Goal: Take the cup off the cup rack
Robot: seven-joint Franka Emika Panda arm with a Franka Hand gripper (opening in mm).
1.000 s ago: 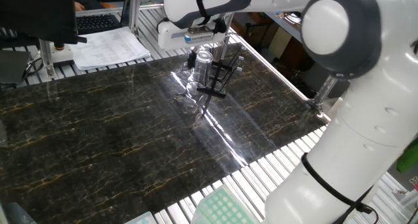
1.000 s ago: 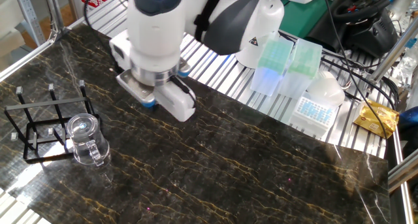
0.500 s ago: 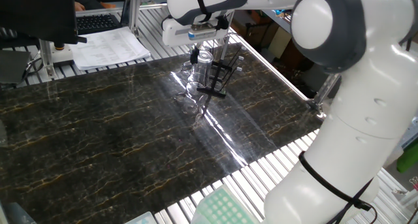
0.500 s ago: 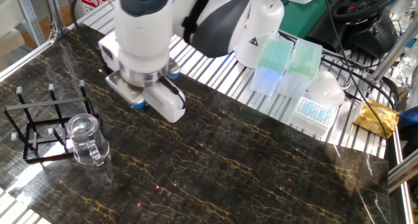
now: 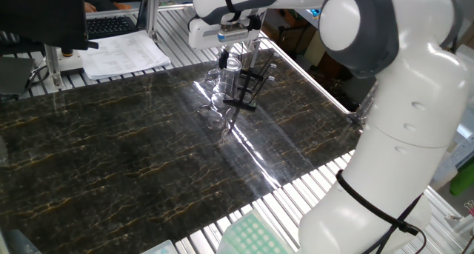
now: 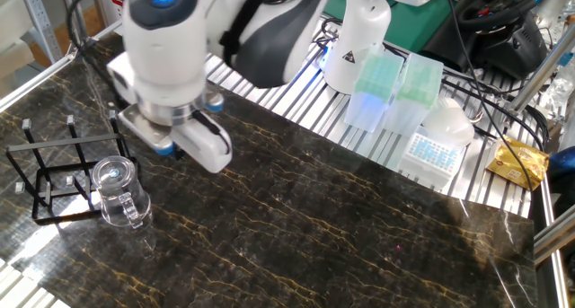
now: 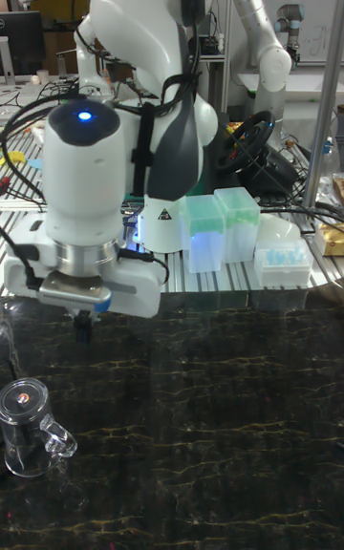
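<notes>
Dark marbled table (image 6: pixel 359 227) carries a slim black metal cup rack (image 6: pixel 54 178) with a small clear glass cup (image 6: pixel 115 191); the gripper (image 7: pixel 83 323) hovers nearby, finger spacing indiscernible

White arm bent low over the table, gripper (image 7: pixel 83 326) pointing down, jaw state unclear.

Gripper (image 6: pixel 160 148) hangs above dark marble table (image 6: pixel 359 227), fingers hidden under wrist. Cup (image 6: pixel 117 193) sits below-left of it, against cup rack (image 6: pixel 54 178), handle outward.
</notes>
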